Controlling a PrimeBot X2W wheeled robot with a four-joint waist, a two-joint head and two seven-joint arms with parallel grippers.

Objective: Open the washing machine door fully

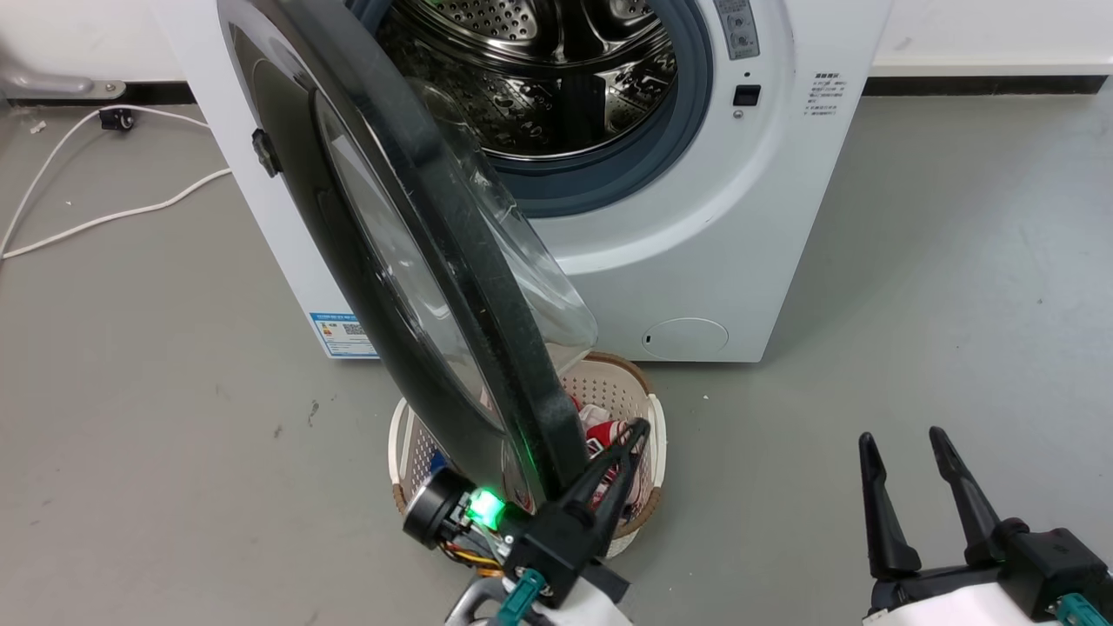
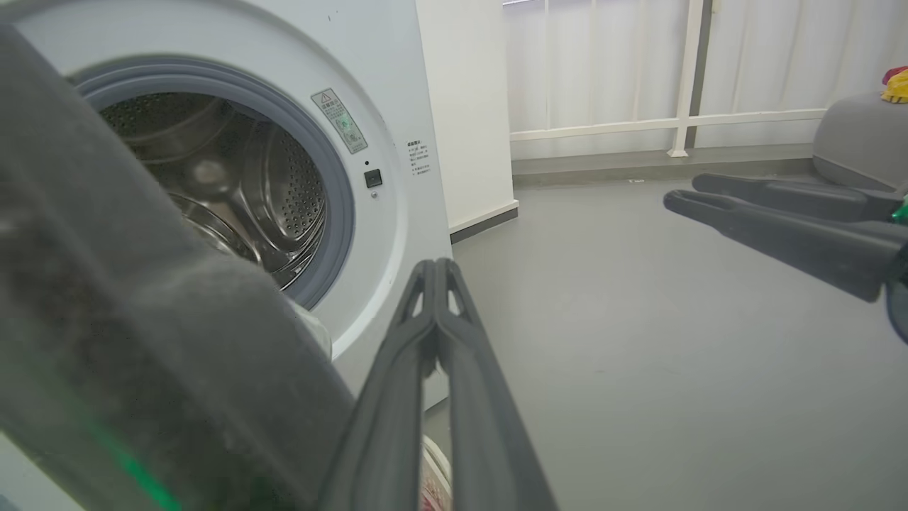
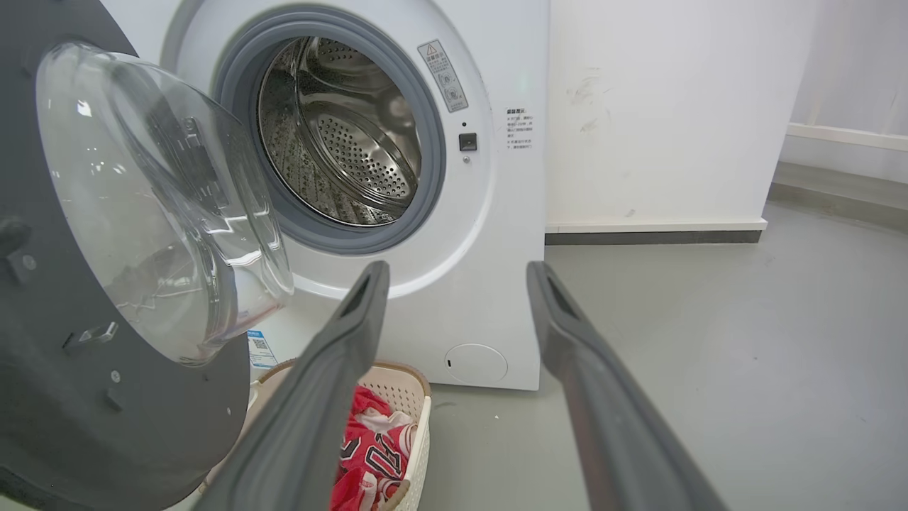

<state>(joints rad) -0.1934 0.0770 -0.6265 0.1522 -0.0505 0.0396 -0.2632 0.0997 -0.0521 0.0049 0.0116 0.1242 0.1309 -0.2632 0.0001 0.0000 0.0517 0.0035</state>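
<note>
Door (image 1: 391, 261) ajar; left gripper (image 1: 639, 429) seemingly alongside

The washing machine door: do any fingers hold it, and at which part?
Nothing is held. The left gripper is shut, empty, beside the rim of the washing machine door; the right gripper is open, away from it.

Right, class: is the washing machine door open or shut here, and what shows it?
Open. The washing machine door stands swung out from the machine's front, and the steel drum shows uncovered.
</note>
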